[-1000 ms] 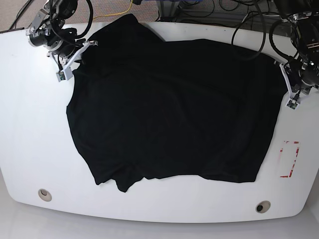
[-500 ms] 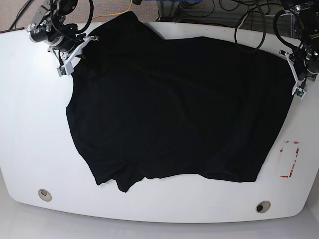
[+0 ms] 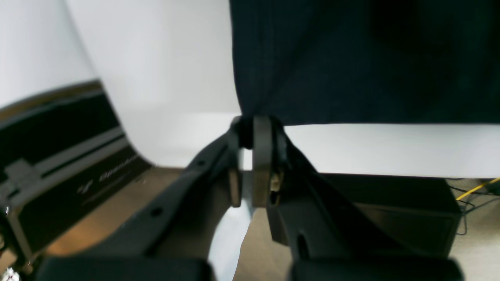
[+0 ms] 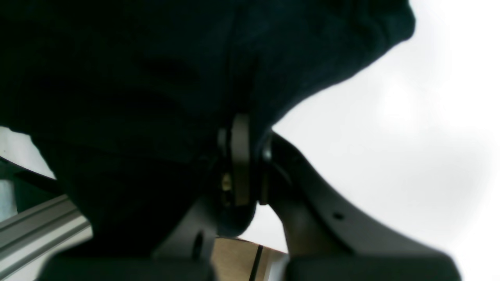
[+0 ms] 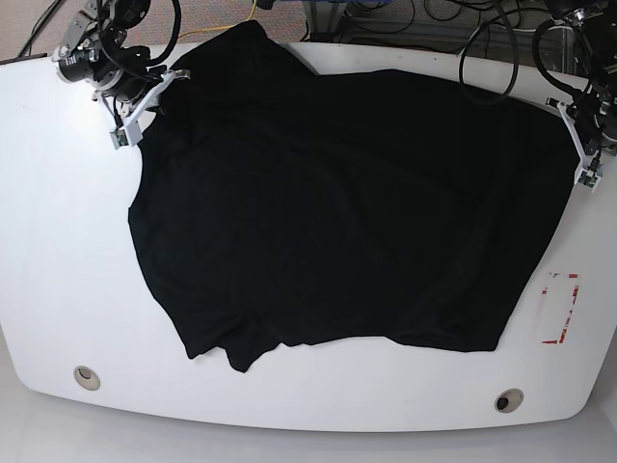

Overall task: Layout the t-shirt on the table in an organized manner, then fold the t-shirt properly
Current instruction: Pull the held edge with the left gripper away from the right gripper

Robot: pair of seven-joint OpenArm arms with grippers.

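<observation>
On the table (image 5: pixel 58 241), the t-shirt (image 5: pixel 337 212) is spread almost flat. One far corner is pinched by the left gripper (image 5: pixel 582 174), the other by the right gripper (image 5: pixel 130 116). Laying out seems underway; the wrinkled near hem should be smoothed next.

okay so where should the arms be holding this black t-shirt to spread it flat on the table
By its two far corners, gripped from the table's outer ends. The right gripper pinches the t-shirt at one far edge and the left gripper at the other; pulling apart there should tension the cloth across the table.
</observation>
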